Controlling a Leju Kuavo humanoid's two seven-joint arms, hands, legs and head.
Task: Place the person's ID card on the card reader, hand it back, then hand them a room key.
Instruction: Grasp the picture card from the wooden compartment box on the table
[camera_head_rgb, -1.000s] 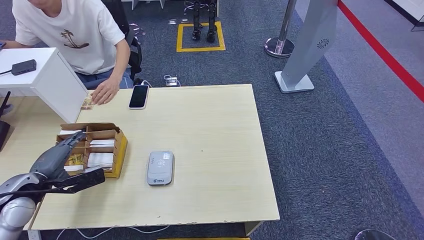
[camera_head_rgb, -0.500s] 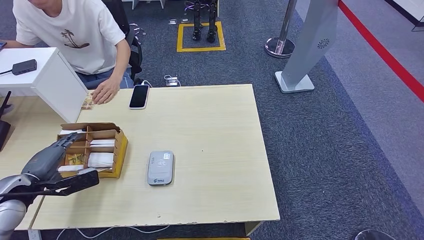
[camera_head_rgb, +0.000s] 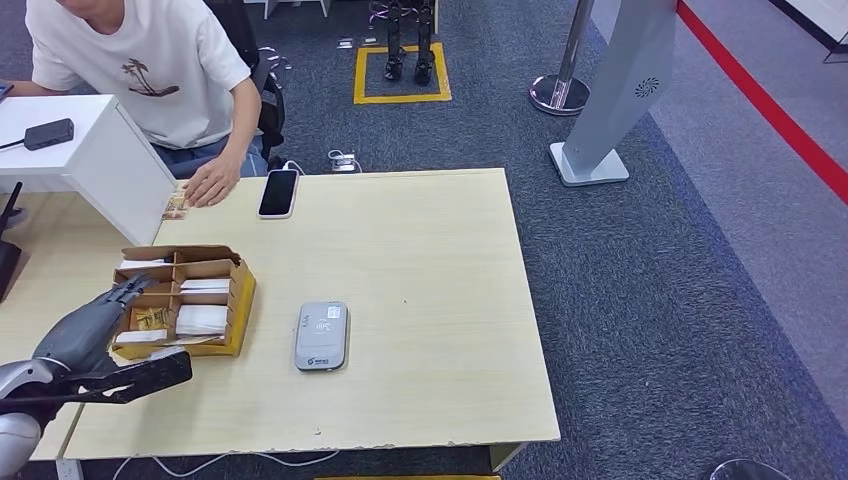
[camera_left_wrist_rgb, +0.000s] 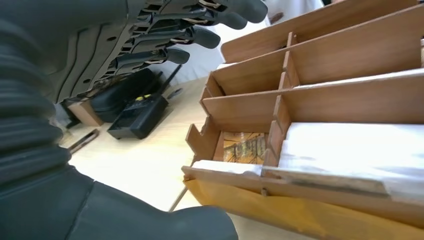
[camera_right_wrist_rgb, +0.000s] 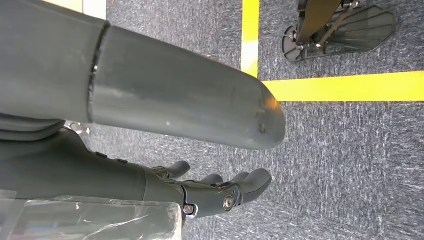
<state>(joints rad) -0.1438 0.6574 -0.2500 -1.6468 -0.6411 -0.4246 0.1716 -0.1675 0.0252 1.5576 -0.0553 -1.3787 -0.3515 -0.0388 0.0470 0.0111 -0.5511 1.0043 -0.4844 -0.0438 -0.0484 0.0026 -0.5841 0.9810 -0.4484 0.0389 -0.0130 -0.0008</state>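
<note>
Standing on dark blue-grey carpet (camera_head_rgb: 640, 300): a pale wooden table (camera_head_rgb: 420, 250). Adjoining its left side, a white desk unit (camera_head_rgb: 110, 160). Lying beyond the table, a yellow square (camera_head_rgb: 400, 72) marked on the floor. Rising to the right, a chrome stanchion post (camera_head_rgb: 565, 70) on a round base, beside a slanted grey pillar (camera_head_rgb: 620, 90). Running diagonally along the far right, a red stripe (camera_head_rgb: 770, 115). Bright, even lighting throughout.

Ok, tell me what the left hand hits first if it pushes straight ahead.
Probably the cardboard divider box: the left hand points at its near compartments, empty and apart from it. Height above the rim is unclear.
</note>
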